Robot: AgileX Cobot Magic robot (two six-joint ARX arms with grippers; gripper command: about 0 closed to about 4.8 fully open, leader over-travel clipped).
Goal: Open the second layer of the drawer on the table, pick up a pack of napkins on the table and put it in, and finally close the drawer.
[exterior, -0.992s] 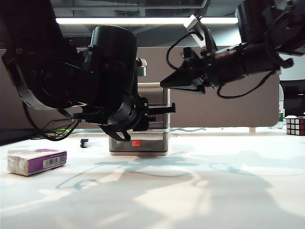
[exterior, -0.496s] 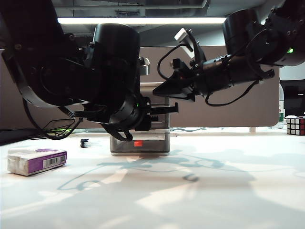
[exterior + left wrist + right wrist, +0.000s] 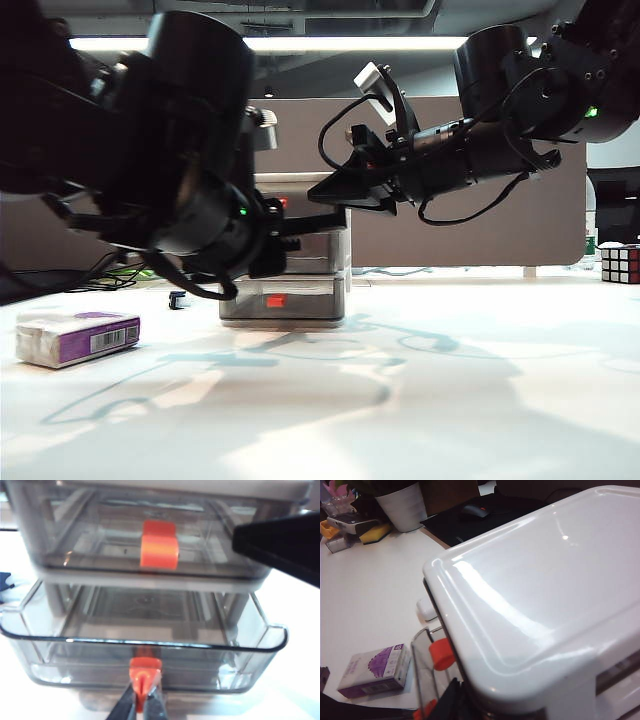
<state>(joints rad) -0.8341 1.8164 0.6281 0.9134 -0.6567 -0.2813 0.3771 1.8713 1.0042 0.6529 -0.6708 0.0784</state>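
Note:
The drawer (image 3: 150, 580) stands on the white table (image 3: 420, 400). Its second layer (image 3: 150, 645) is pulled partly out. My left gripper (image 3: 142, 700) is shut on that layer's red-orange handle (image 3: 145, 669). In the exterior view the left arm (image 3: 190, 200) hides the handle and covers much of the drawer (image 3: 315, 262). My right gripper (image 3: 455, 702) looks shut, its black tips resting at the front top edge of the unit's white lid (image 3: 545, 580); it shows above the unit as the right gripper (image 3: 325, 190). The pack of napkins (image 3: 78, 337), purple and white, lies at the left, also seen as the pack (image 3: 375, 671).
A small white rounded case (image 3: 426, 609) lies beside the unit. A Rubik's cube (image 3: 620, 262) stands at the far right. A small dark object (image 3: 177, 298) lies left of the unit. A white pot (image 3: 402, 505) and clutter sit at the table's far edge.
My left arm has drawn back with the handle and the second layer has slid out. The right gripper has come down and left onto the top of the unit.

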